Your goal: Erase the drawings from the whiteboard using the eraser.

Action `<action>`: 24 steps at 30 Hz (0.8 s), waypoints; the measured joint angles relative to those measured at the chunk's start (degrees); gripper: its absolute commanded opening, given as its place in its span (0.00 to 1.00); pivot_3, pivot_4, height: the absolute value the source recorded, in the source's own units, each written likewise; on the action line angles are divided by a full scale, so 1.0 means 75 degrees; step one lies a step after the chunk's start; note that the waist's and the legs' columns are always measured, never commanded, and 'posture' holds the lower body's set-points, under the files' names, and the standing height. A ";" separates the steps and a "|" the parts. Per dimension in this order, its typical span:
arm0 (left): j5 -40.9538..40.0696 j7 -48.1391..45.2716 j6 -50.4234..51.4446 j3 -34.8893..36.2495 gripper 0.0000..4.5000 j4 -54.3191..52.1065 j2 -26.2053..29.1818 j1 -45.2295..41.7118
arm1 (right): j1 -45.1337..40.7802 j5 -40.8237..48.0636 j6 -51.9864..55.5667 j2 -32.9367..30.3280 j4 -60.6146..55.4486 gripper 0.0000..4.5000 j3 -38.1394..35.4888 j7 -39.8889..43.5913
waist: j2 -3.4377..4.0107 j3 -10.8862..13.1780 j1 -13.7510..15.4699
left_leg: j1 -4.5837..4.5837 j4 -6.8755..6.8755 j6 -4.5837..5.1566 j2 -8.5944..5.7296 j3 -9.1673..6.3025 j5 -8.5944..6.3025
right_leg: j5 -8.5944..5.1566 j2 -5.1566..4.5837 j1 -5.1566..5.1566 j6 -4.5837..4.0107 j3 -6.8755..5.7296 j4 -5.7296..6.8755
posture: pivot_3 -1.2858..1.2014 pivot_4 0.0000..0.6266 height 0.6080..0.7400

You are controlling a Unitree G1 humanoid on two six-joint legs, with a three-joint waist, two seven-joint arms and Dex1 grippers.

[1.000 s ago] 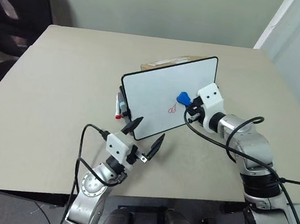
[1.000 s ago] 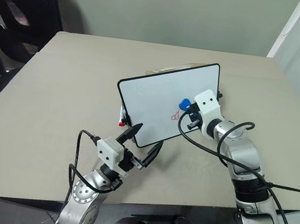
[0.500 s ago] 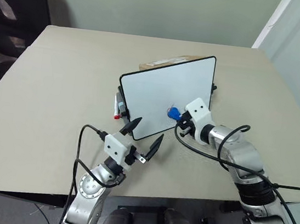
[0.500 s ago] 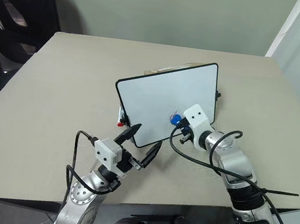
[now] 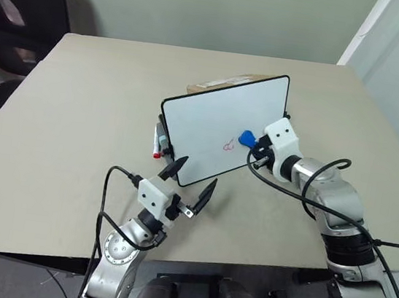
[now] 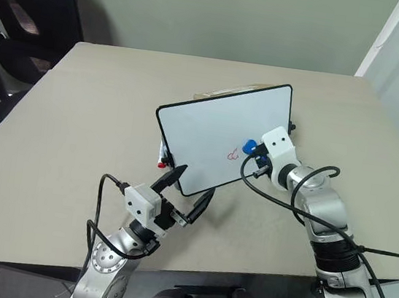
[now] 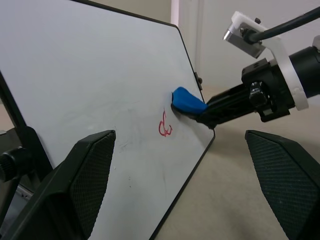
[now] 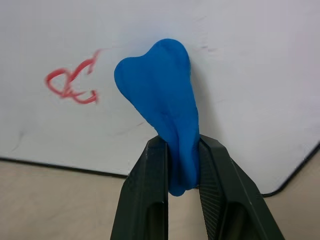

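Pressing against the tilted whiteboard (image 5: 221, 126), the blue eraser (image 5: 246, 137) sits pinched in the right gripper (image 8: 178, 170) just beside the red drawings (image 5: 228, 145). The left gripper (image 5: 194, 181) hangs spread wide at the board's near edge, over a beige table (image 5: 78, 118) by a pale wall; a red-capped marker (image 5: 159, 144) and cardboard piece (image 5: 215, 85) are partly hidden behind the board

Smooth glossy whiteboard (image 5: 218, 122); soft matt eraser (image 8: 160, 105); textured black fingers (image 8: 215, 170).
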 measured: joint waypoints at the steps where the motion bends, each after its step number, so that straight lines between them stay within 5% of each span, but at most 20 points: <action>1: -0.0007 -0.0002 0.0005 0.0009 1.00 -0.0008 0.0013 0.0014 | 0.0000 -0.0013 0.0001 0.0092 0.0009 0.15 0.0004 -0.0015 | 0.0000 0.0000 -0.0002 | 0.0000 -0.0001 0.0000 0.0000 0.0000 0.0000 | 0.0000 0.0000 -0.0001 0.0000 0.0000 0.0000 | 0.52 0.24 1.00; 17: -0.0138 0.0000 0.0105 0.0153 1.00 -0.0115 0.0064 0.0046 | 0.0279 -0.0085 -0.0065 0.0054 -0.0508 0.15 0.1169 0.0762 | 0.0000 0.0000 -0.0050 | 0.0000 -0.0002 -0.0002 0.0000 0.0000 0.0001 | -0.0003 0.0000 -0.0001 -0.0002 -0.0002 -0.0001 | 0.52 0.24 1.00; 24: -0.0133 -0.0015 0.0113 0.0147 1.00 -0.0114 0.0057 0.0020 | -0.0022 -0.0215 -0.0059 0.0117 0.0069 0.15 0.0901 0.0543 | 0.0000 0.0000 -0.0042 | 0.0001 0.0001 -0.0004 0.0000 0.0000 0.0003 | 0.0004 0.0000 0.0000 -0.0007 -0.0002 0.0001 | 0.52 0.24 1.00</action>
